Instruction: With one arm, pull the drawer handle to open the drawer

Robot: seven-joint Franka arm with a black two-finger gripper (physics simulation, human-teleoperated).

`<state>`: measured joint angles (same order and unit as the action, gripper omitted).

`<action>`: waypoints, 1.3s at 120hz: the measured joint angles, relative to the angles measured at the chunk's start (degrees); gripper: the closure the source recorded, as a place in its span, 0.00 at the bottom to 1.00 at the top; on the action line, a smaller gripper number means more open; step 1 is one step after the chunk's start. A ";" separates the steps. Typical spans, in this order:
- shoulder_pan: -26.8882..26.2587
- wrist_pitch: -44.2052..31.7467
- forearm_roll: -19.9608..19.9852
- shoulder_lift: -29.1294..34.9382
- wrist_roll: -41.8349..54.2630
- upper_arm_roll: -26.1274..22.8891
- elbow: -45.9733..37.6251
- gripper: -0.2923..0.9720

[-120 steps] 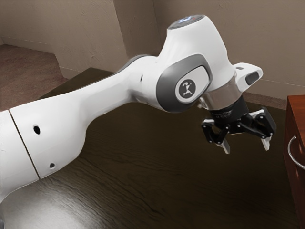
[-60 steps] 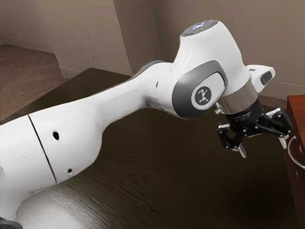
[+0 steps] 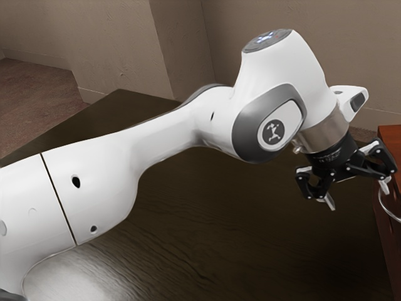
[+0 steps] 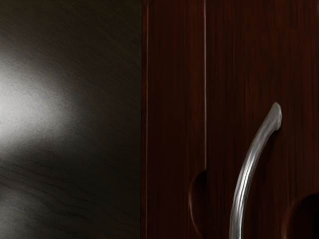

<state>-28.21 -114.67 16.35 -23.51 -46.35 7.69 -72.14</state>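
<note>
At the exterior view's right edge, the white Franka arm holds its black hand close to a reddish-brown wooden drawer. The fingers are spread wide and grip nothing. One fingertip hangs just beside the upper end of the curved metal drawer handle; whether the two touch cannot be told. In the wrist view the handle arcs across the dark drawer front. The drawer sits beside the right edge of the dark wood tabletop.
</note>
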 joint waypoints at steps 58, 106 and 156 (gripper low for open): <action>-0.64 -3.03 -0.01 1.04 -1.54 -0.47 -2.82 0.36; -0.79 -4.35 -0.12 1.44 -2.07 -0.47 -3.69 0.44; -0.70 -5.05 -0.21 1.27 -2.51 -0.51 -5.00 0.49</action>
<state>-28.92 -119.72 16.13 -22.24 -48.86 7.18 -77.14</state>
